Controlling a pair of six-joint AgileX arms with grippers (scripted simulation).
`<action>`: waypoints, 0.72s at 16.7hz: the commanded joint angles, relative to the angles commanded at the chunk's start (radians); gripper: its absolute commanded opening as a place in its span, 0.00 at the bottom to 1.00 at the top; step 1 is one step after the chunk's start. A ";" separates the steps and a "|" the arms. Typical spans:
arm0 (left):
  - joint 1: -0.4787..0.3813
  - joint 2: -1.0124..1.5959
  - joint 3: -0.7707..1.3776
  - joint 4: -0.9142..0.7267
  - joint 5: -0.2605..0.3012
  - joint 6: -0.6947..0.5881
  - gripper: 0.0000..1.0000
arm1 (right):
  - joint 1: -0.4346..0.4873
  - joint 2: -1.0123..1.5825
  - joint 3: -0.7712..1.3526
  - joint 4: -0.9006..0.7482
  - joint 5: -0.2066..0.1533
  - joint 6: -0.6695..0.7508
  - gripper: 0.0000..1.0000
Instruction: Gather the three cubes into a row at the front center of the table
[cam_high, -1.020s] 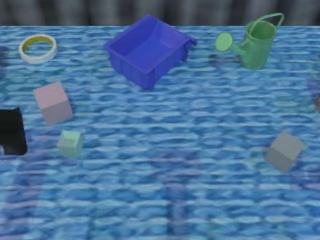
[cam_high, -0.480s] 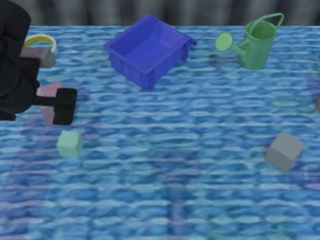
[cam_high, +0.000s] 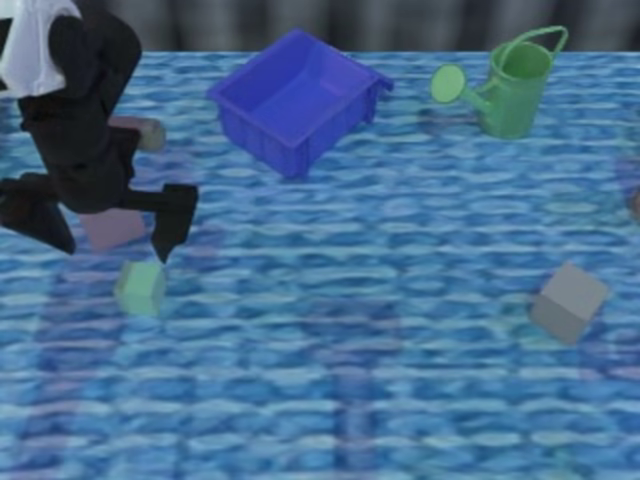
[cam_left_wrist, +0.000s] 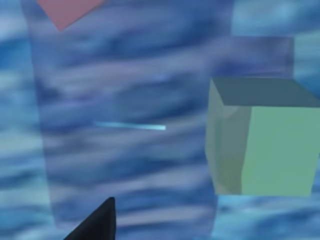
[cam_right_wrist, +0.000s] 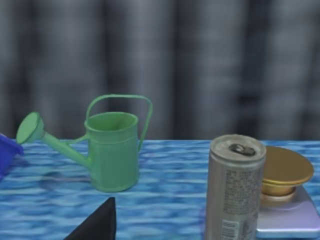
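Left gripper hangs over the table's left side w/ fingers spread wide, grasping nothing; one finger sits right of the pink cube, the other to its left, so the cube lies between them, partly hidden by the arm. Mint cube rests just in front of it, apart. Grey cube is well away at the right. Right arm isn't seen from above; its wrist view faces a watering can and a can.
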 joint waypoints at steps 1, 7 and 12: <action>-0.001 0.006 0.006 -0.003 0.000 0.000 1.00 | 0.000 0.000 0.000 0.000 0.000 0.000 1.00; 0.003 0.012 -0.007 0.015 0.000 0.002 1.00 | 0.000 0.000 0.000 0.000 0.000 0.000 1.00; 0.001 0.102 -0.096 0.202 0.001 0.003 1.00 | 0.000 0.000 0.000 0.000 0.000 0.000 1.00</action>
